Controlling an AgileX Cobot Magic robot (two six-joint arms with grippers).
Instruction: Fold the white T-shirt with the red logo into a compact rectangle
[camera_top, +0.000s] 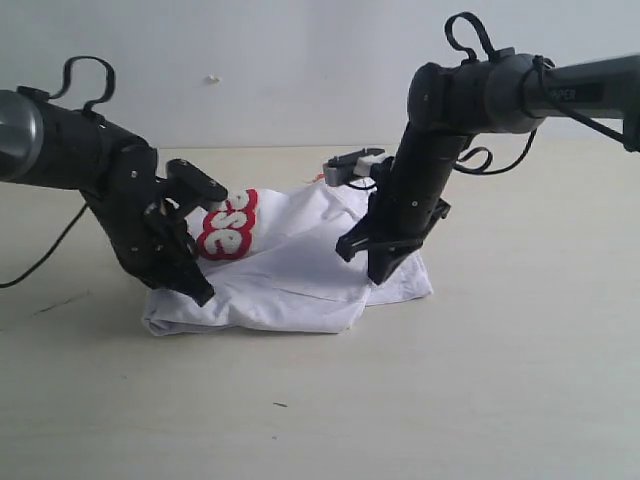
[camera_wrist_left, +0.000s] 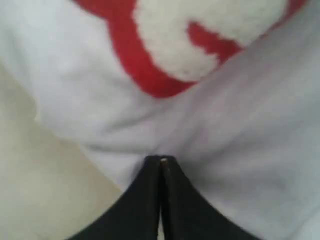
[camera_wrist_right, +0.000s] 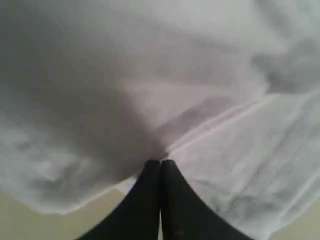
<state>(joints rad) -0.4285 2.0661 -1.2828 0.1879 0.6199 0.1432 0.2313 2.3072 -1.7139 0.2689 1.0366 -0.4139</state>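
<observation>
Item: white T-shirt (camera_top: 300, 280), a partly folded heap on the counter (camera_top: 500, 400), lying between my two arms.
Left jaws: pressed together on nothing, the shirt's cloth at their tips. The red logo (camera_wrist_left: 150, 75) is just beyond them, only part of its lettering showing.
Right jaws: pressed together on nothing, just above a seamed fold at the shirt's opposite edge.

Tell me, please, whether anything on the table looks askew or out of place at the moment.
The white T-shirt is a rumpled heap rather than a tidy rectangle: its edges lie uneven, and the red logo is folded so only a few letters show. Nothing looks spilled or damaged.
</observation>
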